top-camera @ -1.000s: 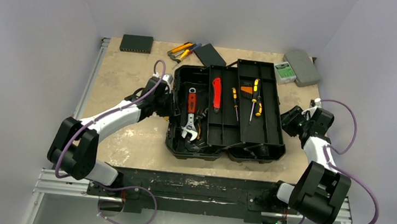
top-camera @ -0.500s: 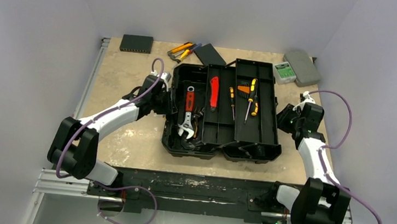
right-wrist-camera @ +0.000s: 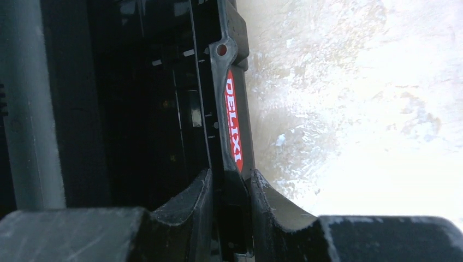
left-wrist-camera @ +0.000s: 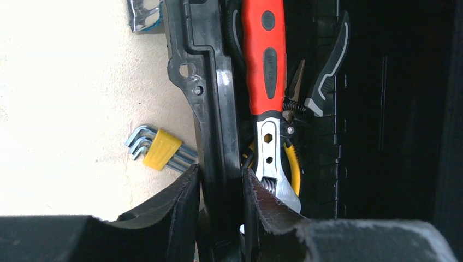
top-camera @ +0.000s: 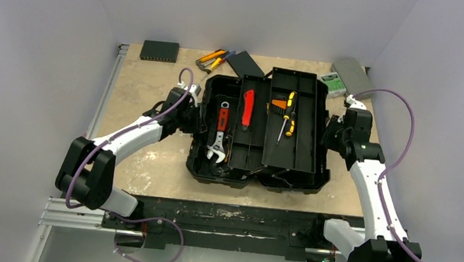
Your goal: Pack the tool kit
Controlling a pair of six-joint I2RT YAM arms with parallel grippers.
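**Both pincers clamped on the toolbox**

Left pincer (left-wrist-camera: 221, 183) is clenched on the left wall of the toolbox (top-camera: 225, 176), which is hard, ribbed black plastic. Right pincer (right-wrist-camera: 229, 185) is squeezed onto the toolbox's right wall, the one with the glossy red label. The toolbox sits open mid-tabletop (left-wrist-camera: 65, 82). Inside, by the left wall, there's a red-handled wrench (left-wrist-camera: 265, 54) with a shiny steel head. Yellow-clipped hex keys (left-wrist-camera: 160, 150) lie just outside that wall.

Plain pale walls (top-camera: 260, 12) close in on three sides: left of the left gripper (top-camera: 199, 121), right of the right gripper (top-camera: 327, 137), and beyond both. Beneath them lies a mottled beige table (top-camera: 143, 158), with a metal rail (top-camera: 108, 93) along its edge outside the left gripper. The light is soft and even.
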